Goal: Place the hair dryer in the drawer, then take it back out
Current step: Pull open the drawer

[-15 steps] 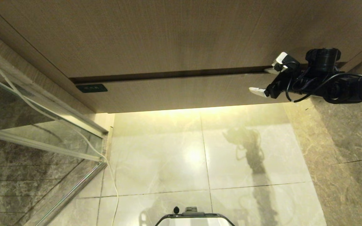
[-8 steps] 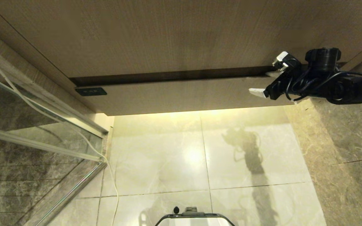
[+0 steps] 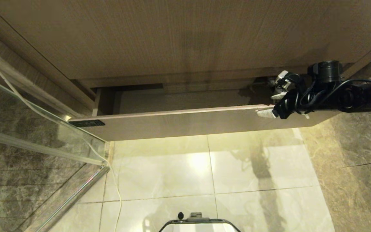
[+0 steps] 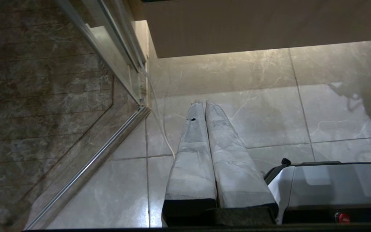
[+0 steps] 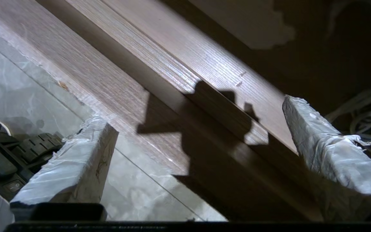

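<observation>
The light-wood drawer (image 3: 188,124) stands partly pulled out under the wood vanity panel, its black label (image 3: 87,123) at the left end. My right gripper (image 3: 270,104) is open at the drawer's right end and straddles the top edge of the drawer front (image 5: 172,74). One taped finger (image 5: 76,161) is outside the front and the other reaches into the drawer. A pale coil of cord (image 5: 367,120) lies in the drawer's dark inside; the hair dryer's body is hidden. My left gripper (image 4: 201,104) hangs shut over the floor tiles, holding nothing.
A glass shower door (image 3: 37,122) with a metal rail stands on the left, and a thin white cable (image 3: 116,187) runs down beside it. My base (image 3: 198,225) sits at the near edge on glossy floor tiles. A marble wall (image 3: 349,154) closes the right side.
The drawer has slid out towards me from almost closed, so its inside now shows. My right gripper has come back with the drawer front, still open.
</observation>
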Available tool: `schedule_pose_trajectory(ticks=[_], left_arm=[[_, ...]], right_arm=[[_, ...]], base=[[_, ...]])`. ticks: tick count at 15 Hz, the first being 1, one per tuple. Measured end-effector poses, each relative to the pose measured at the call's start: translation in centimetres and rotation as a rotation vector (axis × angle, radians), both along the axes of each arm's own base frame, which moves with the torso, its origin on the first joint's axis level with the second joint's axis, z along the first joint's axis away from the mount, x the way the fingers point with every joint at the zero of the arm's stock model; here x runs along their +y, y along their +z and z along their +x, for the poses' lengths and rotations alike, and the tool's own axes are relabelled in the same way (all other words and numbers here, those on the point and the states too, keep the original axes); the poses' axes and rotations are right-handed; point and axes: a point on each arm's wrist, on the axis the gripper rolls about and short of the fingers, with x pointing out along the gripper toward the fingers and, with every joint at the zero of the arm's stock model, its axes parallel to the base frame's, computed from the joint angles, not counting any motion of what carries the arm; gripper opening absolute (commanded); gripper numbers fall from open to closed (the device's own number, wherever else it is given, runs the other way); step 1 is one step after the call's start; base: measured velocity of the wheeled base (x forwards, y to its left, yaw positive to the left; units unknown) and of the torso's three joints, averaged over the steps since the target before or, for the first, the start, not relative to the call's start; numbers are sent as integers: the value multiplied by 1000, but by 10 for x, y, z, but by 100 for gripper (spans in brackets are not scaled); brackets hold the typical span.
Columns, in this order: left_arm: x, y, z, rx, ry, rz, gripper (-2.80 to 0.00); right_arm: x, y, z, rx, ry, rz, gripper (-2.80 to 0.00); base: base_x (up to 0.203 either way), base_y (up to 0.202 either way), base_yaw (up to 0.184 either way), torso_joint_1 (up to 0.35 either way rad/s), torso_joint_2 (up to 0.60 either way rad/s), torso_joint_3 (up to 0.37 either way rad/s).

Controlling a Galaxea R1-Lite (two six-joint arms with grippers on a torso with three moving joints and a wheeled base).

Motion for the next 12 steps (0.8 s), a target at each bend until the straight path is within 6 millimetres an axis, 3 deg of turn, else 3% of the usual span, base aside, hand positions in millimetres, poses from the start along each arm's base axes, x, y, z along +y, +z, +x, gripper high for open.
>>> schedule_pose_trajectory(ticks=[3, 7, 11, 12], left_arm=[[0, 0, 0, 1, 0, 0, -280], [0, 0, 0, 1, 0, 0, -280], [0, 0, 0, 1, 0, 0, -280], [0, 0, 0, 1, 2, 0, -280]], right_arm=[[-5, -2, -39, 125, -19, 1, 0], [-17, -7, -132, 440, -102, -30, 0], [-26, 22, -194, 415, -166, -34, 0], [-30, 30, -203, 375, -192, -30, -280]], base=[[0, 0, 0, 0, 0, 0], [0, 0, 0, 0, 0, 0], [0, 0, 0, 0, 0, 0], [0, 0, 0, 0, 0, 0]])
